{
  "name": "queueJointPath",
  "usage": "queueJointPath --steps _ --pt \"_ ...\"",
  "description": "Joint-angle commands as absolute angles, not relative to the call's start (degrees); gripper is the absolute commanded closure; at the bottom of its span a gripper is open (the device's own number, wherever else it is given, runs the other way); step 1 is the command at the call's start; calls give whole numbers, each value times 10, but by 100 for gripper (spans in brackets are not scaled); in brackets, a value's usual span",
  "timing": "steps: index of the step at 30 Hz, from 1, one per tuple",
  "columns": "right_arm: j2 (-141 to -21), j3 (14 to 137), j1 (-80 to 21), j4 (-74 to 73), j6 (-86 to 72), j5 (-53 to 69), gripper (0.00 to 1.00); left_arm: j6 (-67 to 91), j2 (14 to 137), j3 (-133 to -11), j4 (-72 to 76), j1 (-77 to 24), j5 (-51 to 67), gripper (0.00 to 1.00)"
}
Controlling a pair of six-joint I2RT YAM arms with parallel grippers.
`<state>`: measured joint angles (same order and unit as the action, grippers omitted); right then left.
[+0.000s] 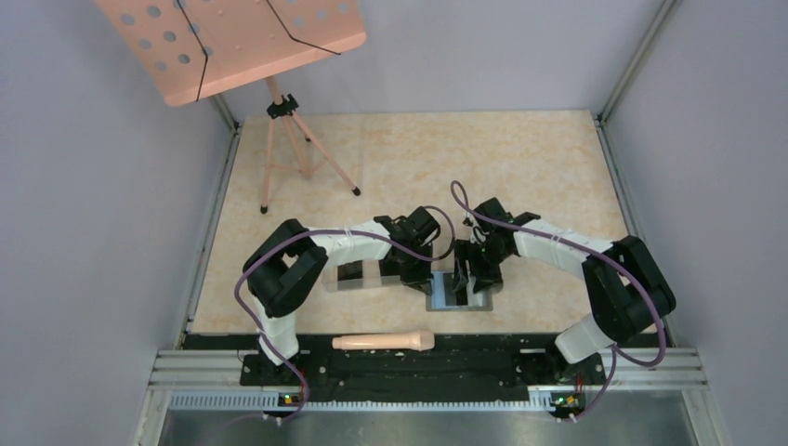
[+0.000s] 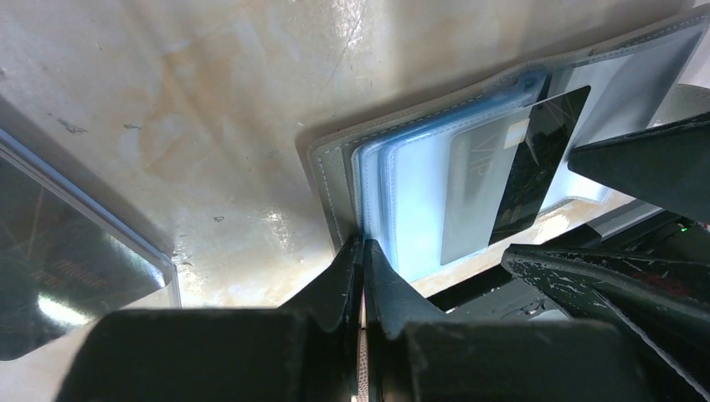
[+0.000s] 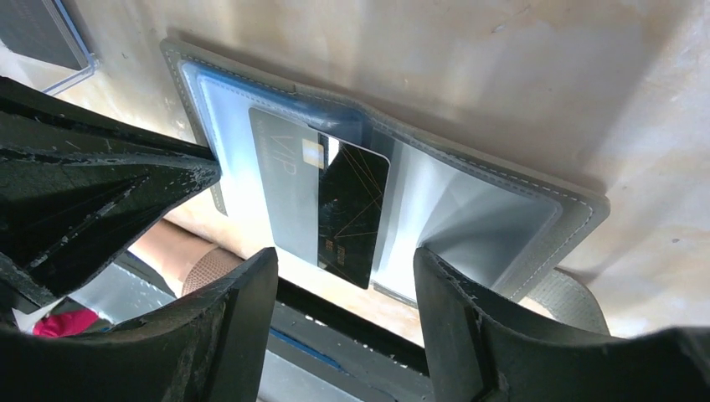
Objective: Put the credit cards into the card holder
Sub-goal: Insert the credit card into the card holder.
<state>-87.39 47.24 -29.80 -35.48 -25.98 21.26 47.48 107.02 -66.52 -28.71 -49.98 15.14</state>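
Observation:
The gray card holder (image 3: 502,197) lies open on the table, its bluish clear sleeves up (image 2: 410,209) (image 1: 444,299). A black credit card (image 3: 353,209) sits partly inside a middle sleeve, one half clouded by the plastic and the other half bare (image 2: 536,163). My right gripper (image 3: 343,255) is open, its fingers on either side of the card's near end and not touching it. My left gripper (image 2: 362,244) is shut, its tips against the holder's left edge. Whether a flap is pinched there cannot be made out.
A clear plastic box (image 1: 358,276) (image 2: 75,251) holding something dark stands just left of the holder. A beige handle-shaped object (image 1: 383,342) lies on the black front rail. A pink perforated stand (image 1: 232,42) on a tripod (image 1: 279,139) occupies the far left.

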Motion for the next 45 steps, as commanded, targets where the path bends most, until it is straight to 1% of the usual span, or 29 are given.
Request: queueJointPath --steps 1,4,5,9,12,17,19,20,28,35,38,40,42,45 --pt "-877 469 -306 -331 -259 216 40 470 1045 -657 -323 -503 106 90" --pt "-884 473 -306 -323 -261 220 43 476 1023 -645 -322 -505 96 79" --pt "-886 474 -306 -321 -262 220 43 477 1016 -641 -320 -506 94 77" --pt "-895 479 -306 -315 -263 231 51 483 1009 -622 -300 -506 100 76" --pt "-901 480 -305 -309 -266 244 55 481 1026 -627 -292 -507 117 80" --pt "-904 481 -306 -294 -276 272 63 477 1040 -636 -290 -507 125 94" --pt "-904 483 -307 -286 -285 288 67 475 1043 -637 -288 -507 129 98" --pt "-904 484 -309 -282 -290 294 67 475 1045 -638 -288 -508 130 99" --pt "-916 486 -323 -259 -315 321 68 469 1052 -656 -293 -511 133 100" --pt "-913 472 -323 -241 -327 337 67 465 1053 -669 -299 -512 129 100" --pt "-909 476 -324 -255 -321 324 64 460 1048 -673 -306 -512 122 100" --pt "-903 485 -323 -275 -310 306 60 458 1040 -675 -311 -512 115 100" --pt "-896 495 -323 -299 -299 283 55 456 1027 -674 -318 -512 106 97" --pt "-885 510 -324 -331 -282 255 50 458 1000 -670 -317 -512 102 89"
